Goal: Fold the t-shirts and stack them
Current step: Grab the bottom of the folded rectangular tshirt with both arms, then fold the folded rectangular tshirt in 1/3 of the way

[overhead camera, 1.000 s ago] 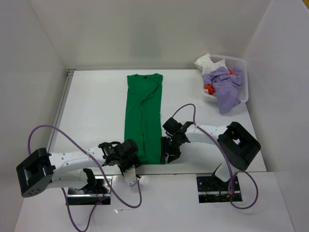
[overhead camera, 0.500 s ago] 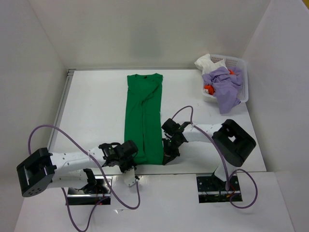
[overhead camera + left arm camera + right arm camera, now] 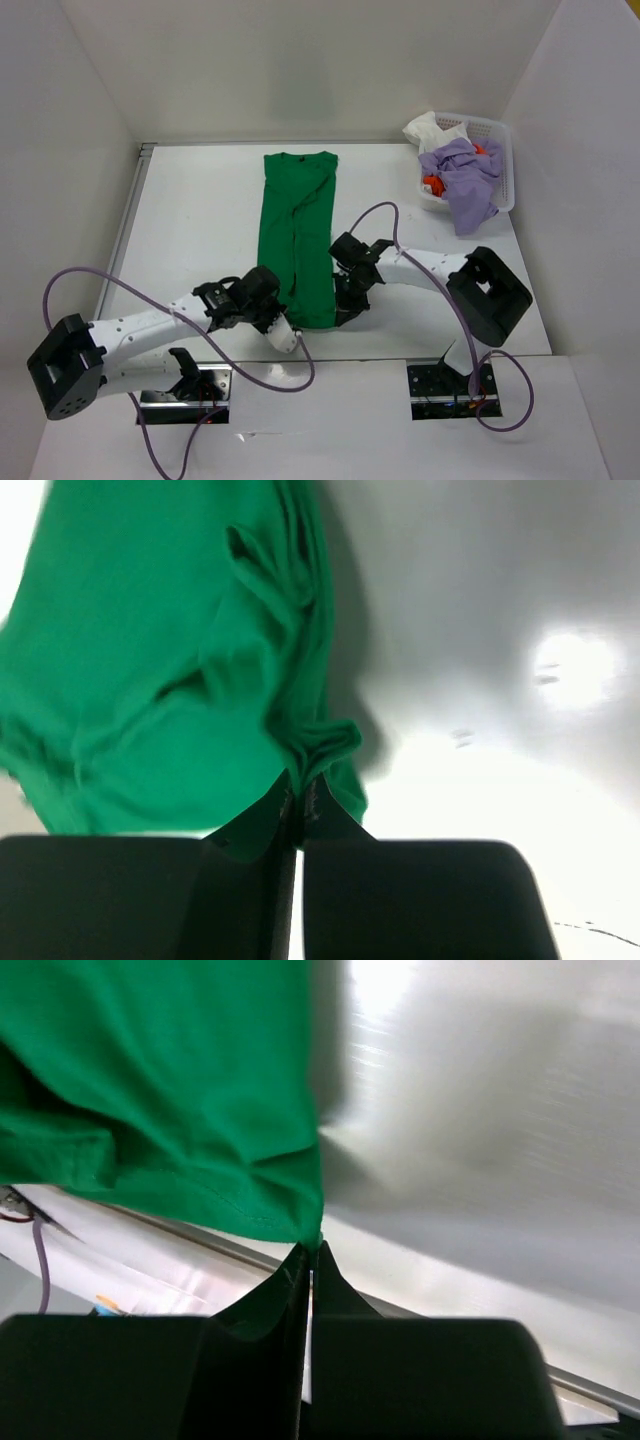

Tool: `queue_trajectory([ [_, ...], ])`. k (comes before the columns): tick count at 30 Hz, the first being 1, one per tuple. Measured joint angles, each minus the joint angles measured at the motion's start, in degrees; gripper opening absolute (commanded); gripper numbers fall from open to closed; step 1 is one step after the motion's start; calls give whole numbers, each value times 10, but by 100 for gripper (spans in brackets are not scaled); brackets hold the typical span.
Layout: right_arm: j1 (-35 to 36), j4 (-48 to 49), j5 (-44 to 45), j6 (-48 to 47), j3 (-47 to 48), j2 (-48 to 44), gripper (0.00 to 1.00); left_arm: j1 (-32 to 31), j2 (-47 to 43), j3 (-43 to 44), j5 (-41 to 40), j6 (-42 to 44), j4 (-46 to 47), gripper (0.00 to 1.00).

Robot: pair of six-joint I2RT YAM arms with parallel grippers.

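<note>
Pinching the near hem of the green shirt (image 3: pixel 298 230), the left gripper (image 3: pixel 298 802) and right gripper (image 3: pixel 310 1255) are each pressed together on a corner. It lies on the table (image 3: pixel 200 220) as a narrow strip, sides folded in, the crosswise fold not yet made. The lavender shirt (image 3: pixel 465 180), white shirt (image 3: pixel 430 128) and orange shirt (image 3: pixel 433 184) sit bunched in the basket (image 3: pixel 503 150), so most of the task is left

Rig: left arm (image 3: pixel 140 328) and right arm (image 3: pixel 425 266) have white links, black joint housings, black jaws; a purple cable (image 3: pixel 90 271) trails beside each
</note>
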Motion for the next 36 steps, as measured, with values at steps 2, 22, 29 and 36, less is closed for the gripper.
queue_trajectory([
  [2,-3,-13,4,-7,20,-2,0,27,-2,16,0,-18,1,0],
  [22,-157,-99,-31,-143,400,188,0,271,188,224,14,-139,104,0],
  [29,-192,-131,-39,-169,517,281,0,290,273,260,16,-160,173,0],
  [36,-210,-159,-41,-186,587,332,0,293,325,276,16,-164,224,0],
])
